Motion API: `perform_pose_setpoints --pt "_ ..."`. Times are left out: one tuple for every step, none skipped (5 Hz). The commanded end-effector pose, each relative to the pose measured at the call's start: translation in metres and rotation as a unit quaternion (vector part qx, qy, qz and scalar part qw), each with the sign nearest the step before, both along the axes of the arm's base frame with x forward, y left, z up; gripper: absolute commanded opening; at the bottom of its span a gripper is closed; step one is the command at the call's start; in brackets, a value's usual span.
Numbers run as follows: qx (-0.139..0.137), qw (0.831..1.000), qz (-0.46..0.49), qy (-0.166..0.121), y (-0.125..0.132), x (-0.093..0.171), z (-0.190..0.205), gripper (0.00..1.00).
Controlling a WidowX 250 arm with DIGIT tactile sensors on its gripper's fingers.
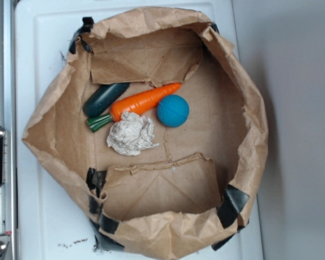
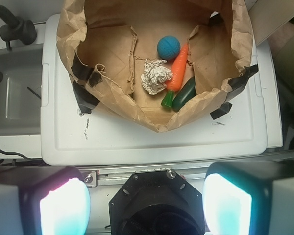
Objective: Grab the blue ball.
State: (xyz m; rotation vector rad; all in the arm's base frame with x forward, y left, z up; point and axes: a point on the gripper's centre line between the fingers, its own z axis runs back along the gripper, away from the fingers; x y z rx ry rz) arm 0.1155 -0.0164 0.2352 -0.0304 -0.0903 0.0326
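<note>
We see the blue ball (image 1: 173, 110) lying inside the open paper bag (image 1: 235, 124) on the white surface (image 1: 40, 49), touching the carrot's (image 1: 143, 103) tip, near the paper wad (image 1: 131, 134), while our gripper (image 2: 146, 203) hangs spread wide, well apart.

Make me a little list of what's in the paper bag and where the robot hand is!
bag: brown paper bag, open, on a white lid
ball: blue ball, on the bag floor, at the carrot's tip
carrot: orange toy carrot, lying flat
paper: white crumpled wad, beside the carrot's green end
green thing: dark green oblong, along the carrot
gripper: gripper, open, outside the bag, holding nothing
</note>
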Motion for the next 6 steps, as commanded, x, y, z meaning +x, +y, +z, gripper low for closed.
perform_pose_setpoints --pt "0.000 1.000 0.000 0.000 0.000 0.000 0.000 1.00" --pt "-0.007 1.000 0.011 -0.006 0.005 0.035 0.003 1.00" --pt "-0.004 1.000 0.025 -0.018 0.015 0.061 0.003 1.00" --pt "0.017 0.998 0.024 -0.047 0.026 0.091 0.004 1.00" --pt "0.019 0.998 0.012 -0.056 0.045 0.114 -0.007 1.00" --pt "0.019 0.998 0.012 -0.056 0.045 0.114 -0.007 1.00"
